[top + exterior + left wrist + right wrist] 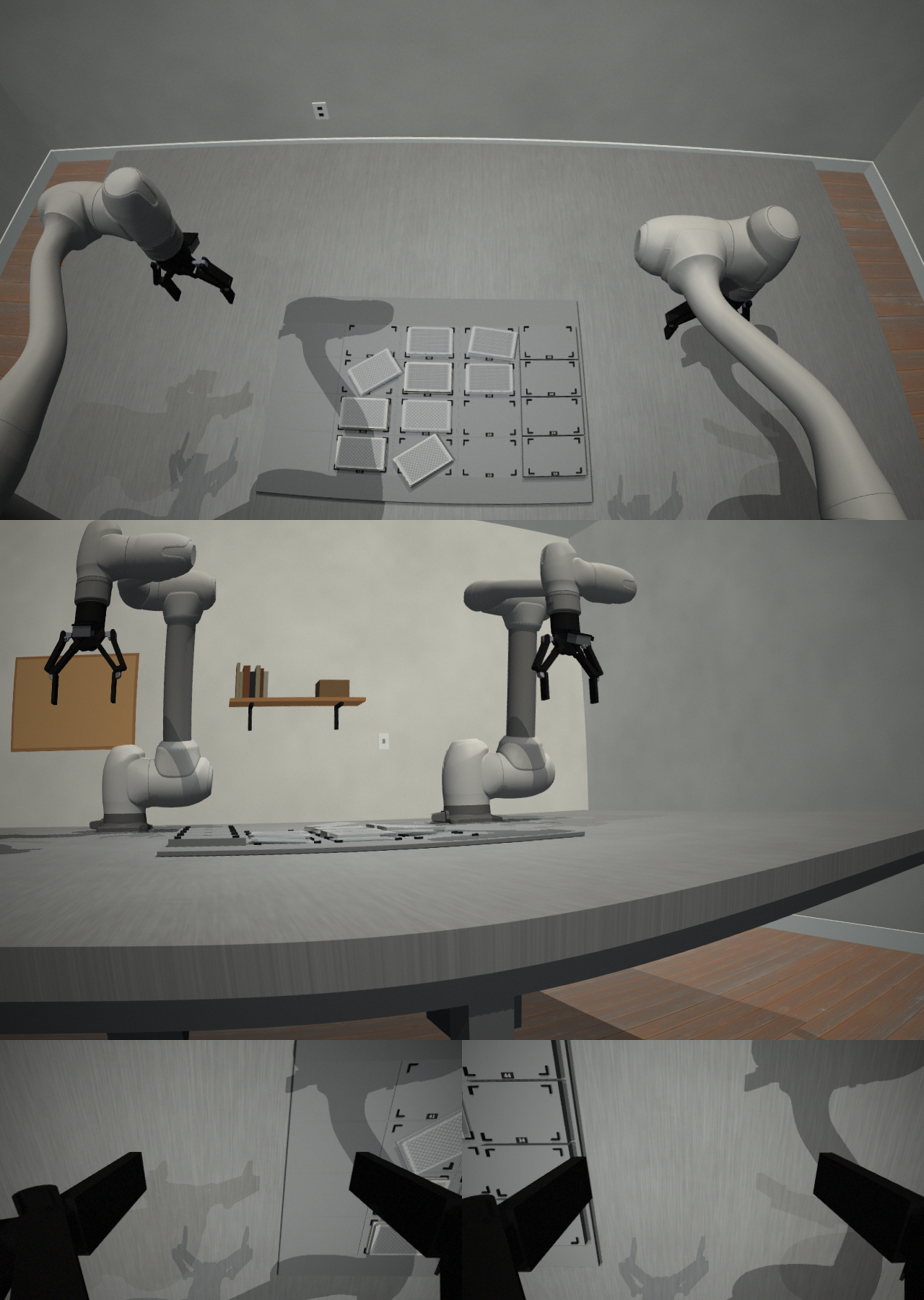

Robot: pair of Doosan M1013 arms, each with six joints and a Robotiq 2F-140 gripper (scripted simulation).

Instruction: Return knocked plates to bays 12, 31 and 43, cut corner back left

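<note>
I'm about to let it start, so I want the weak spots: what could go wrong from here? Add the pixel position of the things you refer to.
The tilted white plate at bay 12 (423, 460) sits close to the white plate in bay 11 (361, 452); a descending finger might nudge that one.

The skewed white plate at bay 43 (492, 342) is only slightly turned, so it could be mistaken for seated.

Raised high above the desk (452, 213) (388, 908) (216, 1112) (678, 1112), a pair of Doosan M1013 arms hold matching bent poses. The left arm (48, 290) (522, 681) suspends its Robotiq 2F-140 gripper, the left gripper (203, 298) (569, 699) (247, 1171), toward the left edge; the right arm (807, 401) (178, 681) suspends its twin, the right gripper (707, 326) (84, 701) (703, 1175), toward the right edge. Both grippers point downward, black fingers spread wide, nothing between them.
</note>
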